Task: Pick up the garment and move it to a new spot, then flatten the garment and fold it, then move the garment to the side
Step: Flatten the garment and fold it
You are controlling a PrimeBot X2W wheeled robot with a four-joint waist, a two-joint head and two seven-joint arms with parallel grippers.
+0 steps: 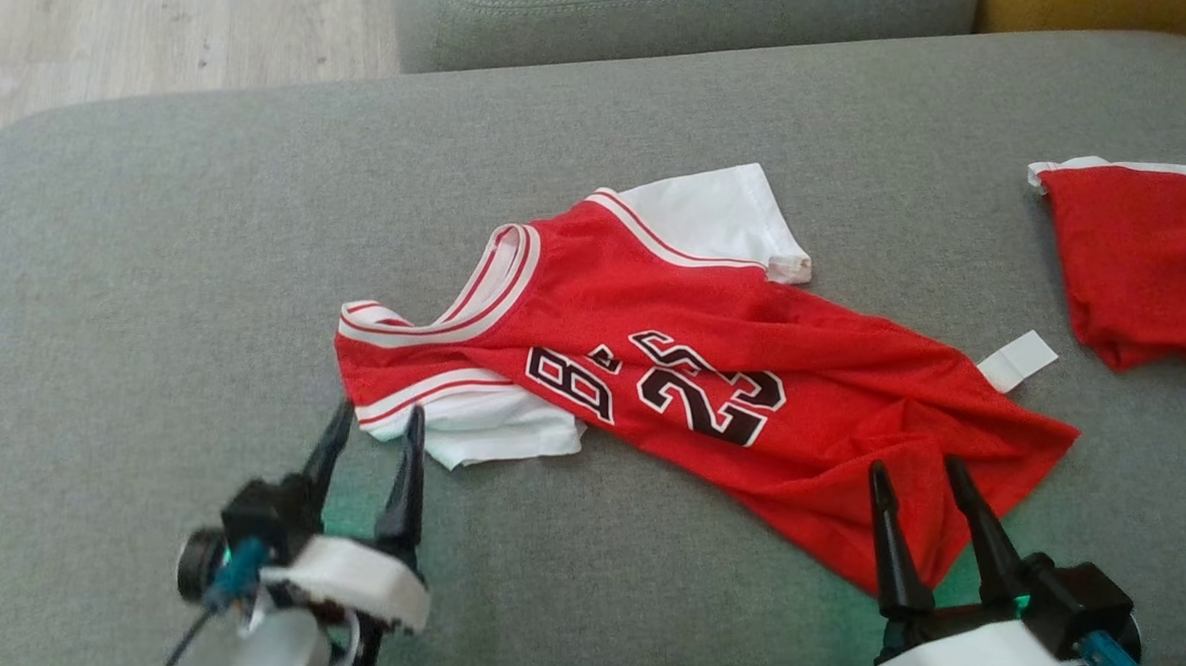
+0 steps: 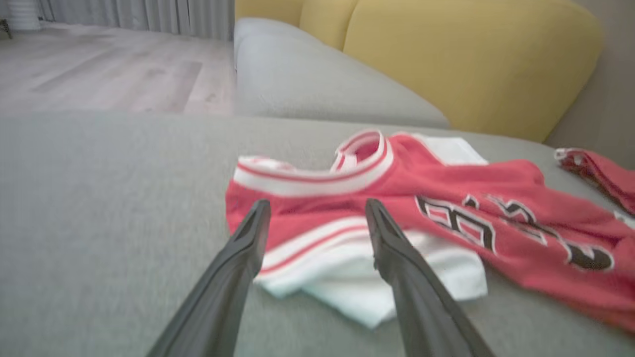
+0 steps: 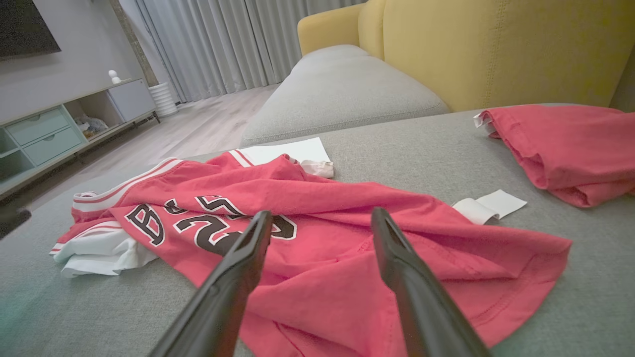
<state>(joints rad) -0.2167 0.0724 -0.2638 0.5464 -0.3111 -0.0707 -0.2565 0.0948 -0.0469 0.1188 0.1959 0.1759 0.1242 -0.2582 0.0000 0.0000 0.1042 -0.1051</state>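
The garment (image 1: 692,367) is a red jersey with white sleeves, black numbers and striped trim. It lies rumpled across the grey cushion, collar to the left, hem to the lower right. My left gripper (image 1: 379,426) is open at its near-left sleeve, with nothing between the fingers; the left wrist view has those fingers either side of the white sleeve and striped trim of the garment (image 2: 347,233). Over the hem stands my right gripper (image 1: 917,472), open too. In the right wrist view its fingers straddle the wrinkled red cloth of the garment (image 3: 322,238).
A second red cloth (image 1: 1147,262) lies bunched at the cushion's right edge. A white tag (image 1: 1017,360) rests beside the jersey. Behind are another grey seat (image 3: 342,91) and a yellow backrest (image 3: 496,49). Wood floor (image 1: 166,24) lies past the far-left edge.
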